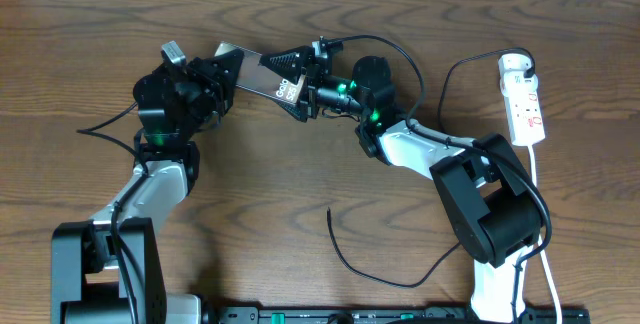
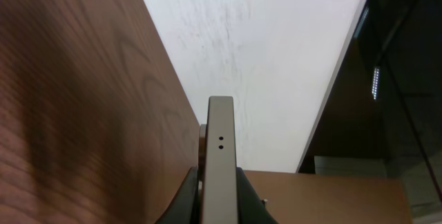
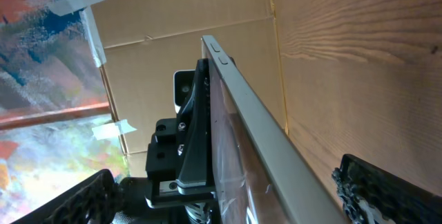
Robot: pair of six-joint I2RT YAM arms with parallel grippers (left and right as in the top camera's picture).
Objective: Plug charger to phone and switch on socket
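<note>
**Left gripper holds the phone, right gripper is open**

The left gripper (image 1: pixel 228 64) is closed tight on the phone (image 1: pixel 270 74). It pinches 1 end of the phone and holds it up off the brown table (image 1: pixel 80 24). In the left wrist view, the thin gray edge of the phone sticks up between the 2 dark fingers (image 2: pixel 188 198). You can see 2 tiny holes in that edge.

The right gripper (image 1: pixel 300 82) is at the other end of the phone. Its jaws are wide open. In the right wrist view, its 2 black fingers (image 3: pixel 376 186) are far apart. The phone passes between them, and they do not touch it. The right gripper holds nothing.

The phone is near the back of the table, between the 2 arms. It is tilted, and white letters show on its face.

The charger (image 1: pixel 345 259) is a thin black cable. It lies in a curve on the table near the front. Its loose end points up toward the middle, well apart from the phone.

The socket (image 1: pixel 525 104) is a long white strip with red marks. It lies flat on the right side of the table, well apart from both grippers. A white cord (image 1: pixel 545 254) runs down from it toward the front.
</note>
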